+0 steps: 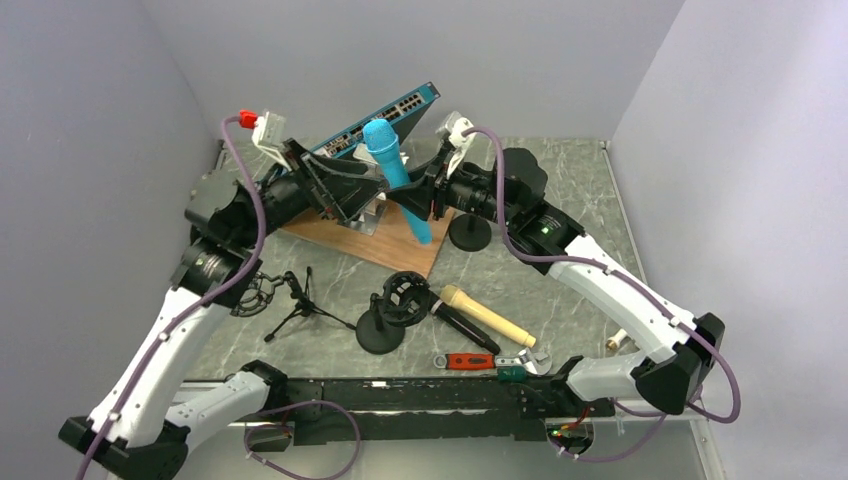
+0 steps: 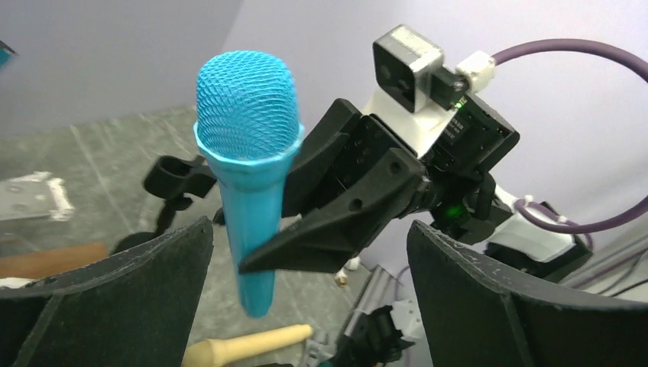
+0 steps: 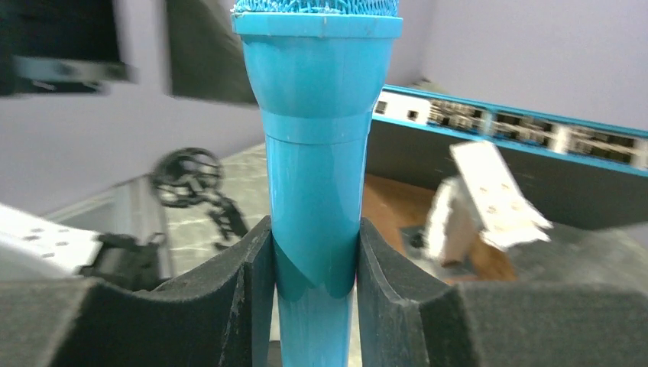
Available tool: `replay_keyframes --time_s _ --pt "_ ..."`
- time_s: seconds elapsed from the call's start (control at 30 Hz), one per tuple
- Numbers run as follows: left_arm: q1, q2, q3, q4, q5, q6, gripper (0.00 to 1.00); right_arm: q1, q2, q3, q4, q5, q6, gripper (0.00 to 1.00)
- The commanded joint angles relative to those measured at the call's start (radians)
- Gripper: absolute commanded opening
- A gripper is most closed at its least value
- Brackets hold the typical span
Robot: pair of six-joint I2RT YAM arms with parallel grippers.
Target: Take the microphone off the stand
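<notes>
The blue microphone [image 1: 395, 170] hangs upright in the air above the table, mesh head up. My right gripper [image 1: 420, 195] is shut on its body; the right wrist view shows both pads [image 3: 256, 260] pressed against the blue handle [image 3: 317, 153]. My left gripper [image 1: 372, 190] stands open just left of the microphone. In the left wrist view its fingers [image 2: 126, 283] are spread wide and apart from the microphone [image 2: 248, 153]. The black stand [image 1: 470, 233] is on the table behind the right gripper, and its clip [image 2: 177, 177] is empty.
A wooden board [image 1: 370, 245] and a tilted blue network switch [image 1: 390, 112] lie behind the grippers. Nearer the front are a second black stand with a shock mount [image 1: 385, 320], a small tripod [image 1: 300, 305], a beige microphone [image 1: 488, 315] and a red-handled wrench [image 1: 480, 362].
</notes>
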Motion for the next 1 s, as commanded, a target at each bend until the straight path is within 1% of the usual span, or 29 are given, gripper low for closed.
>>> replay_keyframes --time_s 0.0,0.1,0.23,0.33,0.43,0.57,0.67,0.73,0.87,0.97 --pt "-0.001 -0.097 0.071 -0.142 -0.115 0.167 1.0 0.0 -0.065 0.04 -0.133 0.262 -0.169 0.0" --pt "-0.001 -0.157 0.079 -0.23 -0.22 0.254 0.99 0.001 -0.105 0.0 -0.19 0.435 -0.228 0.0" --pt "-0.001 -0.223 0.066 -0.29 -0.318 0.331 0.99 0.0 -0.149 -0.059 -0.294 0.662 -0.284 0.0" --pt "-0.001 -0.252 0.061 -0.314 -0.361 0.368 0.99 0.0 -0.161 -0.075 -0.426 0.759 -0.339 0.0" --pt "-0.001 -0.265 0.056 -0.317 -0.375 0.388 0.99 0.0 -0.155 -0.076 -0.552 0.858 -0.333 0.0" --pt "-0.001 -0.271 0.045 -0.313 -0.358 0.389 0.99 0.001 -0.172 -0.125 -0.623 0.937 -0.339 0.0" --pt "-0.001 -0.278 0.019 -0.292 -0.34 0.38 0.99 0.0 -0.149 -0.157 -0.667 0.978 -0.35 0.0" --pt "-0.001 -0.282 0.007 -0.285 -0.332 0.378 0.99 0.001 -0.111 -0.174 -0.688 1.012 -0.347 0.0" --pt "-0.001 -0.286 0.003 -0.293 -0.333 0.39 0.99 0.001 0.002 -0.198 -0.746 1.03 -0.331 0.0" --pt "-0.001 -0.293 0.008 -0.319 -0.349 0.405 0.99 0.004 0.075 -0.227 -0.747 1.003 -0.338 0.0"
